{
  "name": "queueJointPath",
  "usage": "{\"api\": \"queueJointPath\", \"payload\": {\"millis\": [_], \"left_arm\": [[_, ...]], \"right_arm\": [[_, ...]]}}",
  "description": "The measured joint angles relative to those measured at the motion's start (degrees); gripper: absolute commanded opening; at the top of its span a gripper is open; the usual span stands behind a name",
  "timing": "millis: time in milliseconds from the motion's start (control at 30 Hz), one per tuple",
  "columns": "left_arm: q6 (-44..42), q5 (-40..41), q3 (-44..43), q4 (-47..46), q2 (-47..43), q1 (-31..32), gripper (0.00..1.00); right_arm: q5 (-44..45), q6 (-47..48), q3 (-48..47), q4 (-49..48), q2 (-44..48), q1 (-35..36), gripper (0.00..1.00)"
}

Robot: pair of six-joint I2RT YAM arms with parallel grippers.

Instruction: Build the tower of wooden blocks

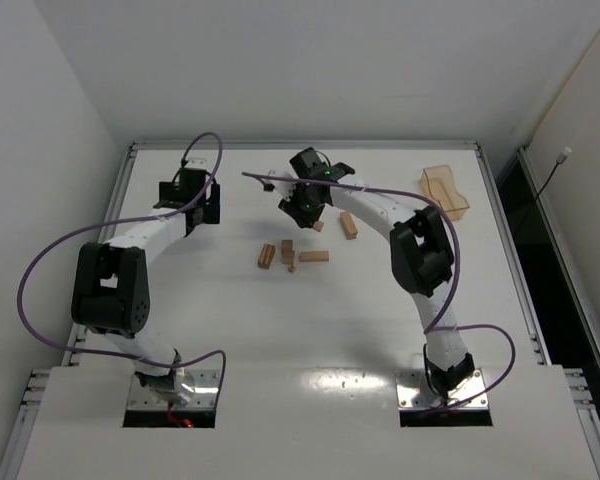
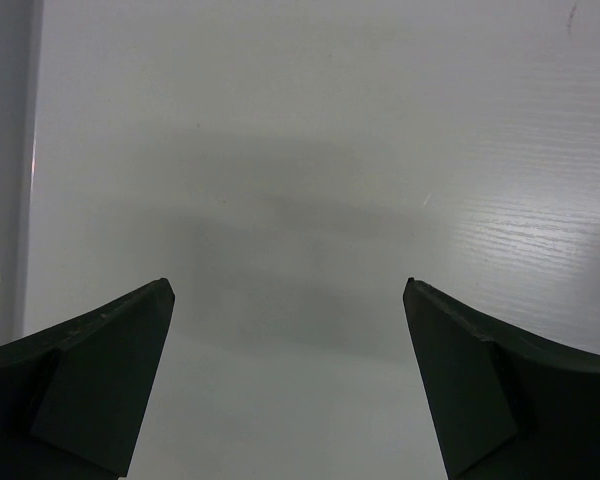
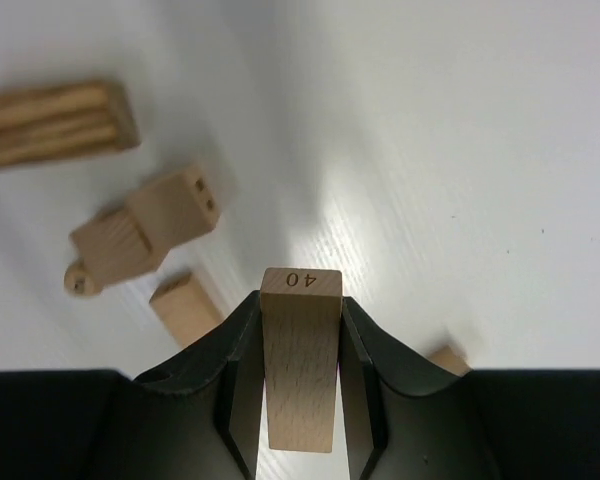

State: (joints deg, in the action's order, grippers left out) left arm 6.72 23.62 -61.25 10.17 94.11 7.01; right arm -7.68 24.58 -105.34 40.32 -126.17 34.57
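White table (image 1: 280, 330), scattered wood blocks (image 1: 314, 256), tan tray (image 1: 448, 196) far right

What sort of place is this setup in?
Probably a robotics lab test cell: a white tabletop edged with metal rails, boxed in by plain white wall panels, with two black-and-white robot arms bolted at its near edge, purple cables looping off them.

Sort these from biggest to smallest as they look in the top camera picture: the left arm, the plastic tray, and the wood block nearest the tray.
1. left arm, by far the biggest
2. plastic tray
3. wood block nearest the tray, the smallest
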Motion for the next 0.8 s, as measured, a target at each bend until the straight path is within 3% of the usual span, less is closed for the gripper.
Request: {"api": "queueJointPath", "payload": {"millis": [233,533,800], "left_arm": [[-0.02,0.00,0.00,0.00,0.00,-0.15,0.99],[0.00,-0.04,0.00,0.02,0.00,-0.63,0.99],[0.00,-0.13,0.00,0.02,0.00,-0.63,0.99]], "right_arm": [[1.51,-9.70,-2.49,0.11,-4.68,-2.08,0.00],[0.17,-3.50,15.65,-2.12,4.28,-0.50,0.00],[-3.52,2.34,23.26,-7.39,13.68,0.17,0.00]]}}
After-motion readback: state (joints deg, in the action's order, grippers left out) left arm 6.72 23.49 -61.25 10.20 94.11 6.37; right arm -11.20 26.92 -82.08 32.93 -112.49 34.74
